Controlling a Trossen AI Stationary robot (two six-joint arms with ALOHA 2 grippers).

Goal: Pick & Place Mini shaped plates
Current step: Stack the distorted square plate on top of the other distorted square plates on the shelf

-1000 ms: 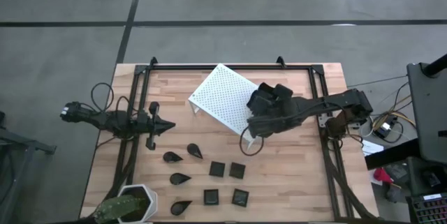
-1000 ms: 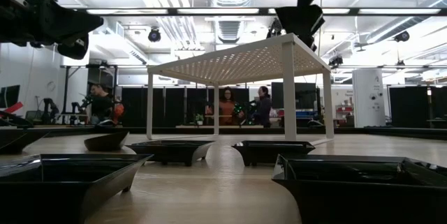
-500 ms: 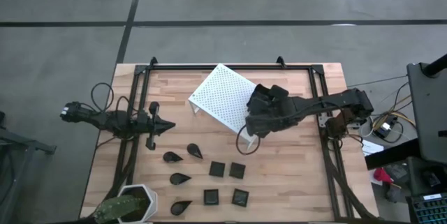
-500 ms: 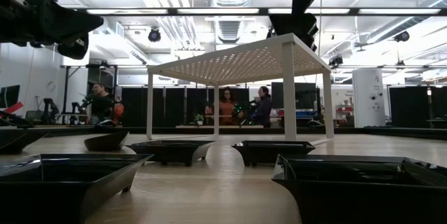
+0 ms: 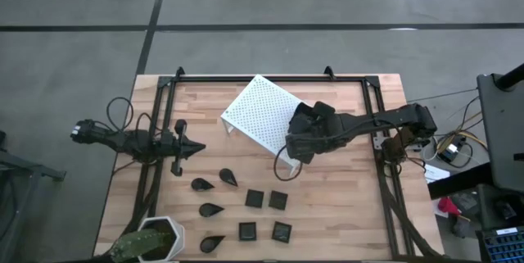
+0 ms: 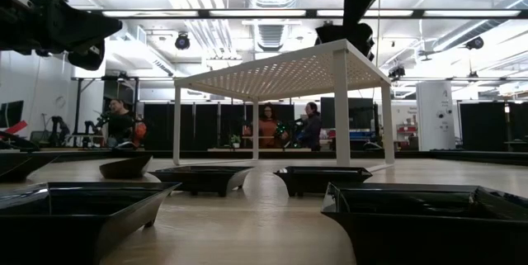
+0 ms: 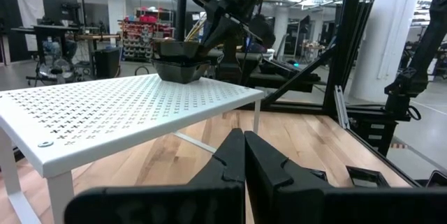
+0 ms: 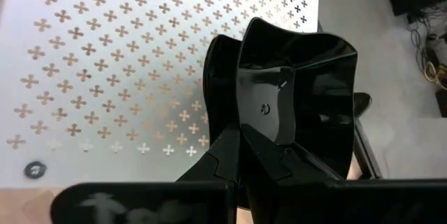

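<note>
L gripper (image 5: pixel 196 147) waits left of the white rack (image 5: pixel 258 115), fingers shut, empty. Loose mini plates (image 5: pixel 246 201) lie in front of rack. R gripper (image 5: pixel 296 136), over rack's right edge, pinches a square plate (image 8: pixel 297 98) by its rim, prob. to set it on the rack.

A pale wooden table (image 5: pixel 344 206) with a black frame around its edges carries everything. A white perforated rack (image 5: pixel 258 115) stands on its legs toward the far middle. Eight mini black plates (image 5: pixel 246 201) lie on the near boards: four teardrops beside four squares. A white hexagonal pot (image 5: pixel 160 238) sits at the near left corner.
</note>
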